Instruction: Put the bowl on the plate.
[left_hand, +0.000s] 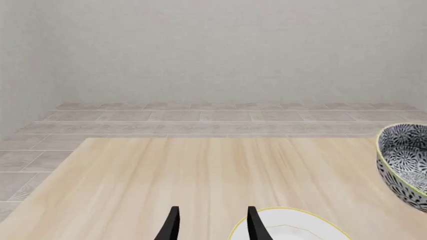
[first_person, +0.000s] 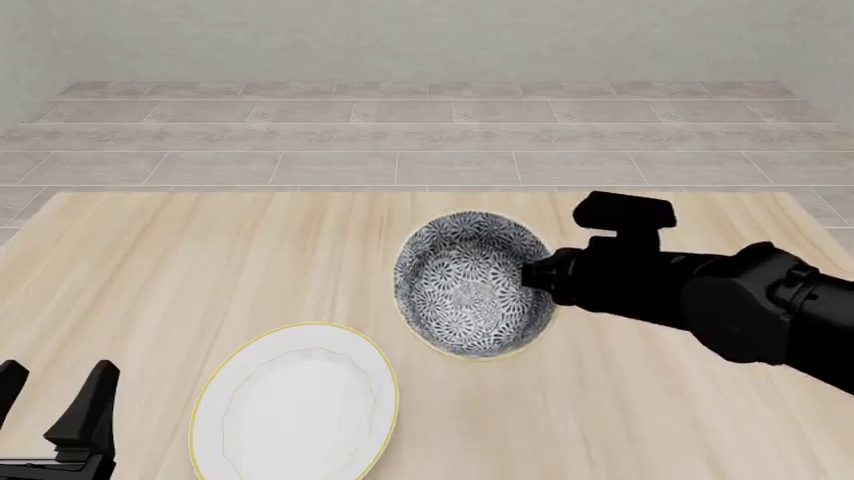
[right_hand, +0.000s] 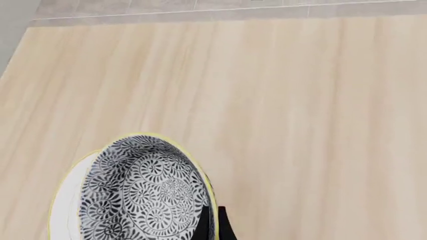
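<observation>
A bare simulated test room is shown: a pale wooden bench (first_person: 200, 260), a grey tiled floor (first_person: 400, 130), and plain grey walls (left_hand: 227, 50).

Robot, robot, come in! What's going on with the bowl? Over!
Right tool shut on bowl rim, bowl lifted. Left tool open, idle. Plate bare, path unobstructed.

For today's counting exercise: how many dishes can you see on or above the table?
2: the bowl, mid-table, its rim gripped by the right end effector; the plate, lying near the left end effector.
</observation>
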